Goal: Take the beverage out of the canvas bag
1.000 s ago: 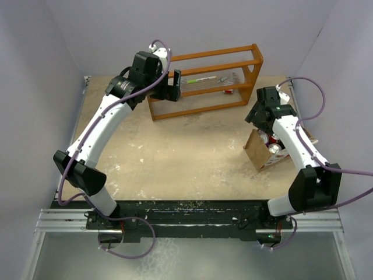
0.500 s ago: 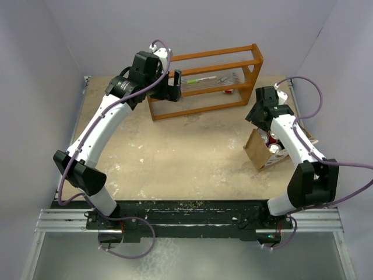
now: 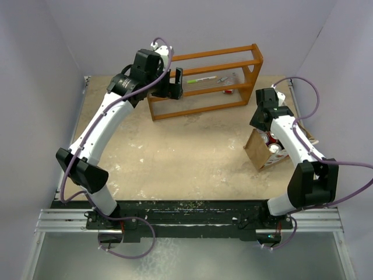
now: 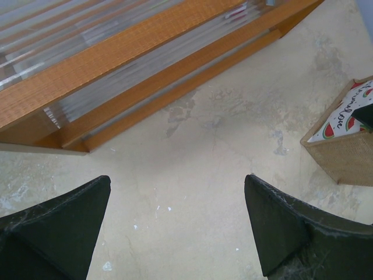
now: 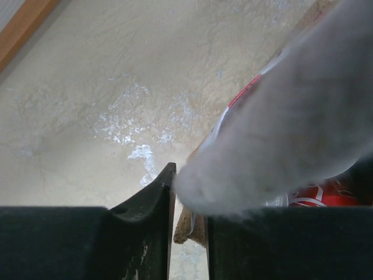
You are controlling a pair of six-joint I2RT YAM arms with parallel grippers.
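Observation:
The canvas bag [image 3: 259,153] stands at the right of the table, tan-brown with a pale lining, and red beverage cans [image 3: 273,140] show in its open top. My right gripper [image 3: 261,120] is above the bag's far left edge. In the right wrist view the gripper [image 5: 189,233] is shut on the bag's white handle [image 5: 280,134], which runs blurred across the frame, with a red can [image 5: 315,195] below it. My left gripper [image 3: 176,85] is open and empty near the rack's left end; its wrist view [image 4: 178,227] shows bare table and the bag [image 4: 344,157] at the right.
The orange wooden rack [image 3: 204,81] stands at the back middle with a pen and small items on its clear shelves; it also fills the top of the left wrist view [image 4: 116,52]. Purple walls close in the table on three sides.
My right gripper has shifted a little right, over the bag's edge. My left wrist has turned slightly by the rack.

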